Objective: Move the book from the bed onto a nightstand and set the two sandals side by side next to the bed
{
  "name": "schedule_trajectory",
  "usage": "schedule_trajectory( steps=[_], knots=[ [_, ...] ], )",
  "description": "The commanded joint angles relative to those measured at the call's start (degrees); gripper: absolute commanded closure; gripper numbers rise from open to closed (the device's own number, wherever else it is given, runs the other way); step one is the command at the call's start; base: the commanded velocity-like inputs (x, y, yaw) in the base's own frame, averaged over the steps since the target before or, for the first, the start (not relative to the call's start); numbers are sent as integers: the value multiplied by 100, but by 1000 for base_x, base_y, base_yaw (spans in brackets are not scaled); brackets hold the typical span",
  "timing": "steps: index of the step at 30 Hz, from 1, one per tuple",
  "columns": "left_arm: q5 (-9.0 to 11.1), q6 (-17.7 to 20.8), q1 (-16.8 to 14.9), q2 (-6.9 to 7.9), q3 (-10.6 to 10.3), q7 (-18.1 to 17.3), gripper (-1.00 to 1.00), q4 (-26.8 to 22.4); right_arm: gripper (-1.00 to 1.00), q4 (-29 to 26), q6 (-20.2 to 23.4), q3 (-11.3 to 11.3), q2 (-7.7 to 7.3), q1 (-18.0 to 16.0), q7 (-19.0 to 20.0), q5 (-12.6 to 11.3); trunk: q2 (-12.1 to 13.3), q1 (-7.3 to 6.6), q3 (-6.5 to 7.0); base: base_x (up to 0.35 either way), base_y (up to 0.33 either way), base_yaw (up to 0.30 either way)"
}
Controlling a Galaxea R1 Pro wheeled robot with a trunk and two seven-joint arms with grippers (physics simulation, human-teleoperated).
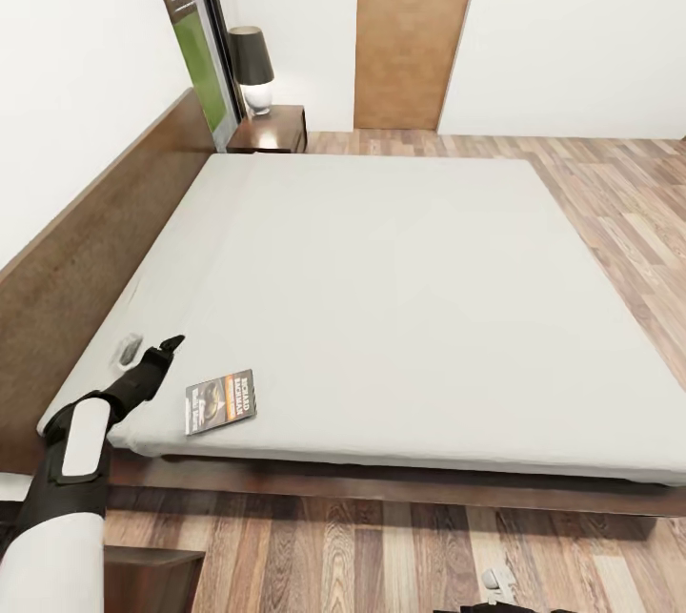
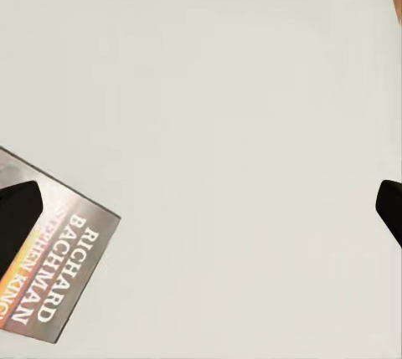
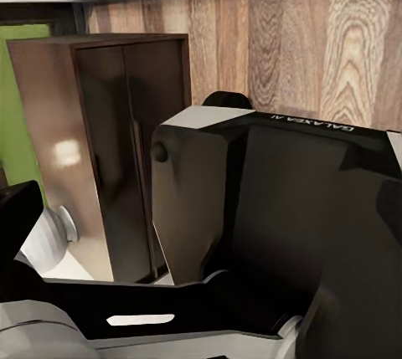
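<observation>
The book (image 1: 221, 400) lies flat on the bed's pale mattress (image 1: 400, 298), near its front left corner, with its dark cover and orange band facing up. My left gripper (image 1: 154, 352) hovers over the mattress just left of the book, open and holding nothing. In the left wrist view the gripper (image 2: 201, 212) is spread wide; one dark fingertip (image 2: 17, 218) overlaps the book (image 2: 63, 279) and the other (image 2: 390, 208) is over bare mattress. A nightstand (image 1: 272, 130) stands at the bed's far side. The sandals are out of view. A right-gripper finger (image 3: 18, 212) sits at the frame's edge.
A lamp (image 1: 253, 68) stands on the far nightstand. Another dark cabinet corner (image 1: 148, 577) sits by my left arm at the bed's near side, also seen as a dark cabinet (image 3: 109, 166) past my own body. A wooden door (image 1: 412, 22) is in the back wall. Plank floor (image 1: 629, 203) runs right of the bed.
</observation>
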Motion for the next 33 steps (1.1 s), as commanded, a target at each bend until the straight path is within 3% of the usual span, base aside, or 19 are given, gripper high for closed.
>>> schedule_trajectory(
  steps=[1,2,4,8,12,17,33],
  knots=[
    [139,43,-83,-41,12,183,-100,-7,-100,-4,60,-38,2,-2,28,6,-4,1,-5,0,0,0],
    [274,23,-150,-96,9,376,-100,-7,-100,-4,60,-38,2,-1,28,6,-4,1,-5,0,0,0],
    [359,-46,-182,-130,2,486,-100,16,-100,-4,60,-38,2,-1,29,6,-4,1,-5,0,0,0],
    [409,-185,-204,-155,-2,554,-100,159,-100,-4,60,-38,2,-1,31,6,-4,1,-5,0,0,0],
    [427,-779,-217,-155,-55,587,-100,887,-100,-4,60,-38,2,-1,30,6,-4,1,-5,0,0,0],
    [429,-1315,-219,-156,-78,582,-100,1261,-100,-4,59,-38,0,-1,30,6,-4,1,-5,0,0,0],
    [430,-1446,-220,-149,-58,566,-100,1341,-100,-4,60,-38,-2,0,32,6,-4,1,-5,54,0,0]
  ],
)
